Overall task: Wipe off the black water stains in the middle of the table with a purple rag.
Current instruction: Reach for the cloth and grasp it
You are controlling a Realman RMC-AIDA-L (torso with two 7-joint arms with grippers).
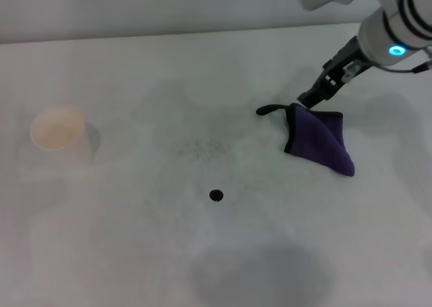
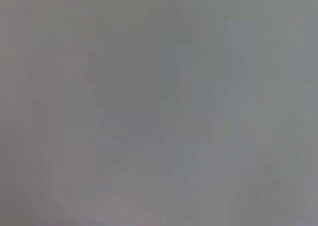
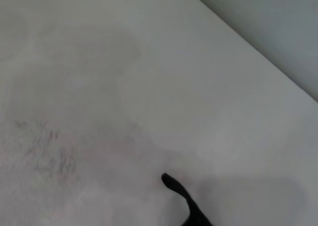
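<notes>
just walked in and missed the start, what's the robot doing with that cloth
The right gripper is at the top corner of the purple rag, which lies crumpled on the table, its black loop tail trailing off to one side. The black water stain sits untouched nearer the middle, apart from the rag. A cream paper cup stands far off on the robot's left. The left arm is not in the head view.

You saw a purple rag (image 1: 318, 142) edged in black, its loop (image 1: 270, 109) black too. The stain (image 1: 216, 196) was a solid black dot on the white bench (image 1: 121, 253), which carried faint grey speckles. The cup (image 1: 59, 133) was cream.
</notes>
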